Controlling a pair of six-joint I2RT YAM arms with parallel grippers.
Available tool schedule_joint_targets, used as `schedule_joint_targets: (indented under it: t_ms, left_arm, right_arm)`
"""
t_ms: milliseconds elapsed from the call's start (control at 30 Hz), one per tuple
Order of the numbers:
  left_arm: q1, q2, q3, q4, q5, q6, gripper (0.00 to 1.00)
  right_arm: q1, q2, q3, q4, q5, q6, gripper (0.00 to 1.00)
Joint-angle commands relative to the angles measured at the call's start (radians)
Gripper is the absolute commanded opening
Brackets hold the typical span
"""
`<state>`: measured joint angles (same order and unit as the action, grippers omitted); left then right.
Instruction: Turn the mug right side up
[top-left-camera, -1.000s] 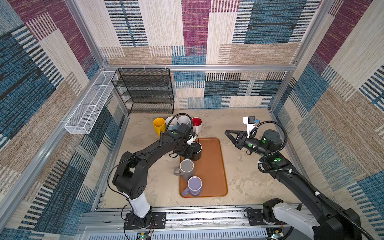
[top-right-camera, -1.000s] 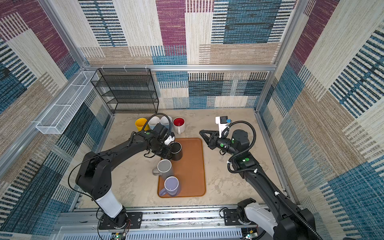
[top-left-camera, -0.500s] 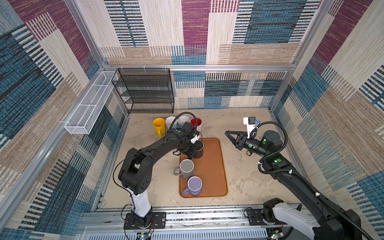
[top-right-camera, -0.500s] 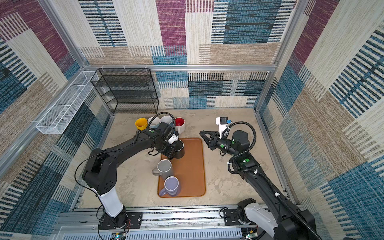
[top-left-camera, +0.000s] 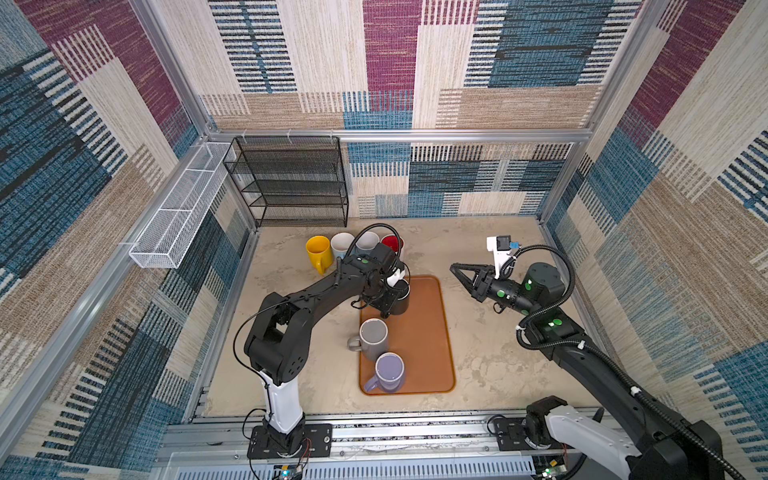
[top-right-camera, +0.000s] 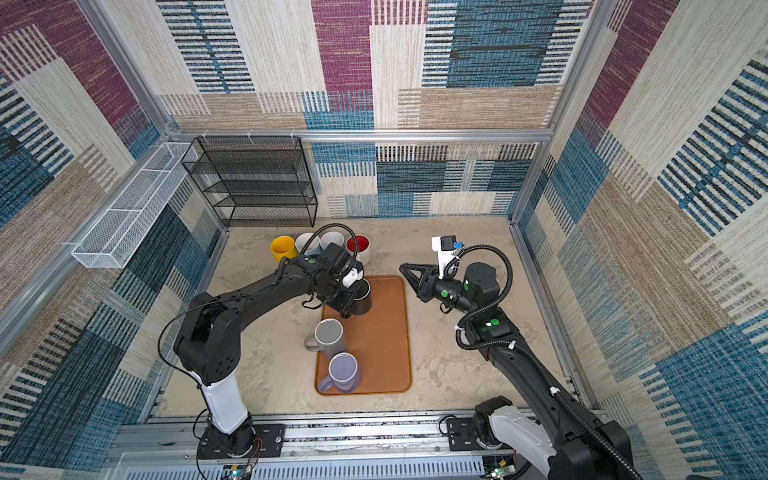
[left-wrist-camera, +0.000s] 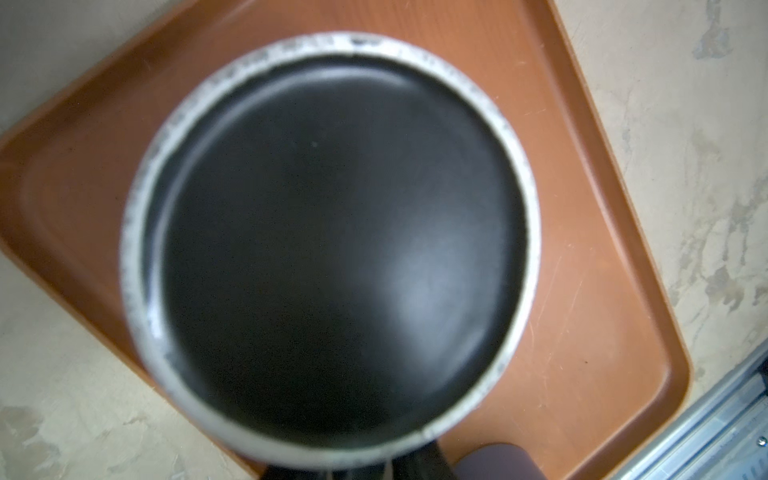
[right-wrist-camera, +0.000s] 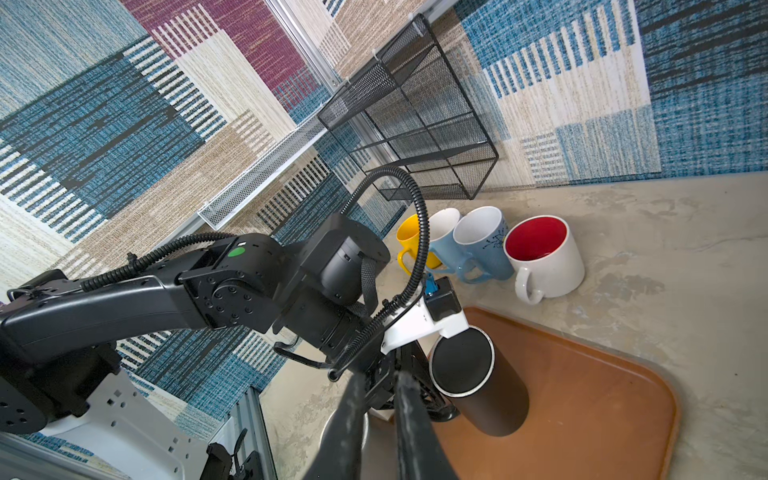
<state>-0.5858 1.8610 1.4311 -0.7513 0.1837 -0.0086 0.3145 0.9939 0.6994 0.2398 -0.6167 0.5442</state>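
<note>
Looking from above, we see the black mug (top-left-camera: 402, 302) standing bottom up on the far left corner of the orange tray (top-left-camera: 424, 332). In the left wrist view its flat bottom with a pale ring faces the camera.

The left gripper (top-left-camera: 384, 304) is just beside this mug, on its left side, low over the tray edge. Its fingers are hidden under the wrist and behind the mug, so we cannot tell if they are spread or pinching the mug.

The right gripper (top-left-camera: 454, 267) hangs in the air to the right of the tray, well apart from the mug, and points left. Its 2 fingers come together to a point and hold nothing.

On the left half of the tray stand 2 more mugs, bottom up: a grey mug (top-left-camera: 374, 338) and, just beside it on the near side, a purple mug (top-left-camera: 390, 370).

On the table (top-left-camera: 478, 374) beyond the tray, 4 mugs stand in 1 row, mouth up: a yellow mug (top-left-camera: 318, 251), 2 pale blue mugs (right-wrist-camera: 484, 249) and a white mug (right-wrist-camera: 548, 266) with red inside. A black wire shelf (top-left-camera: 291, 183) stands at the far wall.
</note>
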Motion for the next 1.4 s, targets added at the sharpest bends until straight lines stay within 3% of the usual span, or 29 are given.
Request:
schedule_joint_targets:
  t_ms: [0, 400, 733, 1367]
  left_arm:
    - [-0.002, 0.009, 0.014, -0.023, -0.022, 0.022, 0.23]
    - [-0.009, 0.021, 0.033, -0.037, -0.039, 0.021, 0.18]
    - [-0.012, 0.022, 0.045, -0.043, -0.037, 0.012, 0.0]
    - [-0.012, -0.075, 0.067, 0.008, 0.005, -0.054, 0.0]
  right_arm:
    - [0.001, -0.006, -0.001, 0.024, 0.013, -0.005, 0.18]
    - [0.001, -0.015, -0.011, 0.021, 0.019, -0.009, 0.18]
    - [0.001, -0.007, -0.015, 0.019, 0.026, -0.009, 0.18]
    - [0.001, 0.009, -0.026, 0.009, 0.056, -0.013, 0.19]
